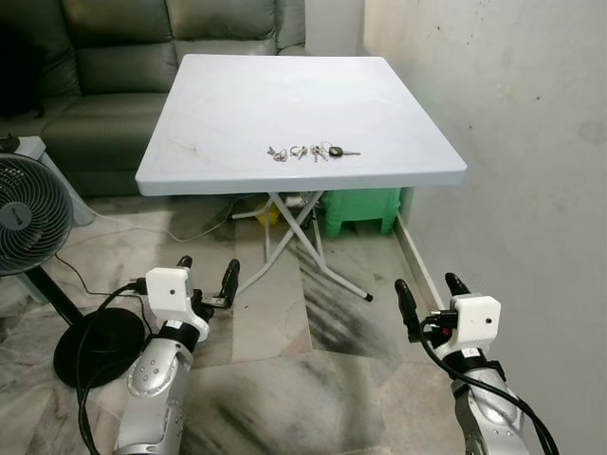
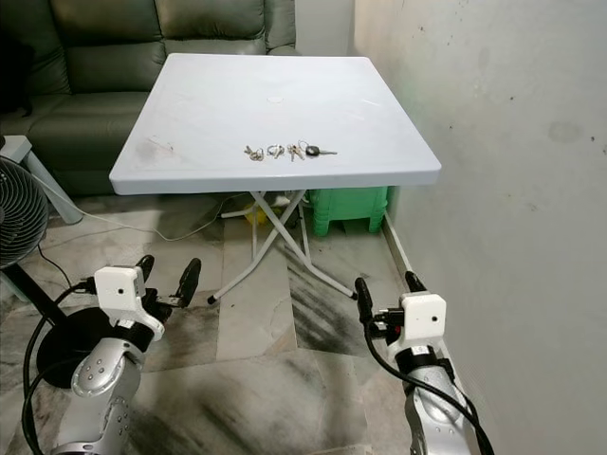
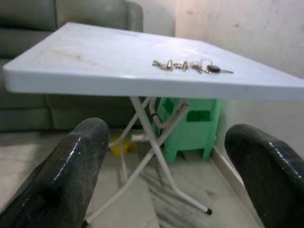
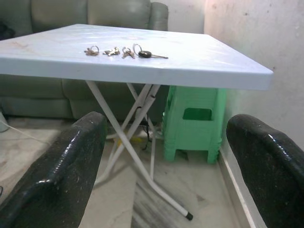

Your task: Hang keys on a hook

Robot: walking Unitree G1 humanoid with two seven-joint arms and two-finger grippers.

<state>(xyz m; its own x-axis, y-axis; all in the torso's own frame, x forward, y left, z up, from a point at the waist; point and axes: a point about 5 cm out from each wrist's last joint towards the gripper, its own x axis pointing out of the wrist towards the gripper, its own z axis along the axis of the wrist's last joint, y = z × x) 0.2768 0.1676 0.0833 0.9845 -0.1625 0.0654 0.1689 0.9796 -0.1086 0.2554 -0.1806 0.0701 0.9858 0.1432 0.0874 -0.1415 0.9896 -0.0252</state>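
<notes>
A bunch of keys [image 1: 310, 152] on rings lies near the front edge of a white folding table [image 1: 218, 104], with one black-headed key at its right end. In the wrist views the keys [image 3: 190, 65] [image 4: 124, 51] lie on the tabletop, well ahead of the fingers. My left gripper [image 1: 207, 278] is held in front of the table, open and holding nothing. At the lower right my right gripper [image 1: 429, 292] is also open and holds nothing. Both are slightly above tabletop height and well short of the keys.
A green plastic stool [image 1: 360, 209] stands under the table by the white wall [image 1: 531, 142]. A grey sofa [image 1: 104, 76] is behind the table. A standing fan [image 1: 33, 218] with a black base [image 1: 95, 346] and its cable are on the marble floor at my left.
</notes>
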